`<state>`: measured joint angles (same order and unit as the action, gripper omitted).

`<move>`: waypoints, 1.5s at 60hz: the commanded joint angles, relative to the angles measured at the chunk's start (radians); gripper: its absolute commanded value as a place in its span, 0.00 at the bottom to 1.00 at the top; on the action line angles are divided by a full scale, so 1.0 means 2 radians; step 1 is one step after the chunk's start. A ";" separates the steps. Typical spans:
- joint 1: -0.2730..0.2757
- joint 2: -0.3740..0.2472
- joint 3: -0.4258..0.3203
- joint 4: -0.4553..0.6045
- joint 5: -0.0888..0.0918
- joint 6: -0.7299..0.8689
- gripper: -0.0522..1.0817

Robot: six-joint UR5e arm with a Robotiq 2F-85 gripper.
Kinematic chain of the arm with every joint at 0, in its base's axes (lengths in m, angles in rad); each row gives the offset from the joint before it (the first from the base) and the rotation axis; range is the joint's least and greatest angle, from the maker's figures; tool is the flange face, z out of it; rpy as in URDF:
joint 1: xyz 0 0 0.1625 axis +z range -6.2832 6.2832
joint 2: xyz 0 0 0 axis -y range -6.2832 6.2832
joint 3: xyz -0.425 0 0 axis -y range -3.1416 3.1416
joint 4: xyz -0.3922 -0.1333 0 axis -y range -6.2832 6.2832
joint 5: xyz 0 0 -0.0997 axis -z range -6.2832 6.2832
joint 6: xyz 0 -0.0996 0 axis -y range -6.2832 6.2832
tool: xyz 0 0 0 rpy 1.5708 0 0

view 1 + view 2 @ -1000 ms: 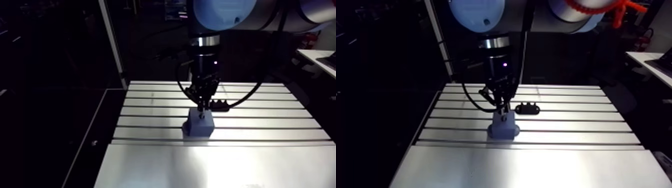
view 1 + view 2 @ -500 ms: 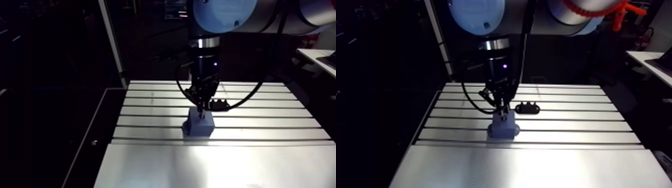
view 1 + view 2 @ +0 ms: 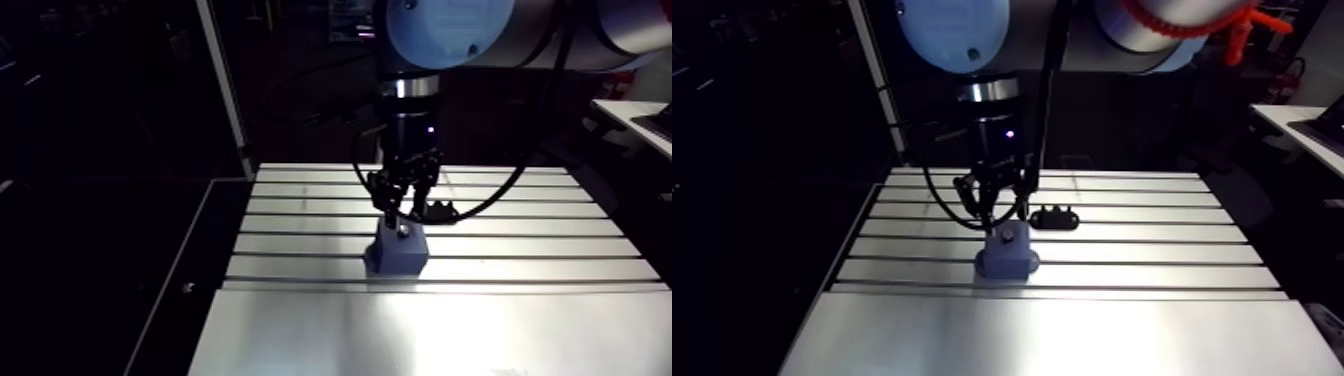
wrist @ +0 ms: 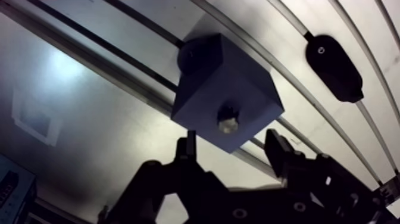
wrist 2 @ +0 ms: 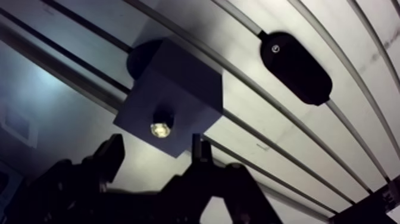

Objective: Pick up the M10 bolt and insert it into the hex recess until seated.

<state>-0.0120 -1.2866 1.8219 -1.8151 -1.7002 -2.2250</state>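
A blue-grey block (image 4: 221, 83) stands on the slotted table (image 3: 520, 240). The bolt (image 4: 228, 121) sits in the recess in the block's top face, only its bright end showing. My gripper (image 4: 232, 143) hangs just above the block, open, with one finger on each side of the bolt and touching nothing. In the arm view the gripper (image 3: 403, 203) sits a little above the block (image 3: 398, 252), and the bolt (image 3: 1009, 236) shows as a small pale spot on the block's top.
A black oval fixture (image 4: 333, 67) lies on the table beyond the block, across a slot or two. A smooth metal plate (image 3: 430, 330) runs along the table's near edge. Dark drop-off lies off the table's left side.
The gripper's fingers have spread apart. The bolt stays in the block's top.
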 commanded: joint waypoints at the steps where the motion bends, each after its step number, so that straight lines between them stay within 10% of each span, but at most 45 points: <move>1: 0.000 0.000 -0.002 -0.001 0.000 0.000 0.05; 33: -0.002 0.000 -0.003 -0.003 0.001 0.011 0.05; 56: -0.029 -0.011 0.023 -0.061 0.006 0.210 0.05; 70: -0.028 -0.028 0.071 -0.149 0.044 0.223 0.05; 90: -0.029 -0.034 0.083 -0.153 0.056 0.216 0.09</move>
<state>-0.0659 -1.3484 1.9747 -2.1083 -1.6039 -1.7867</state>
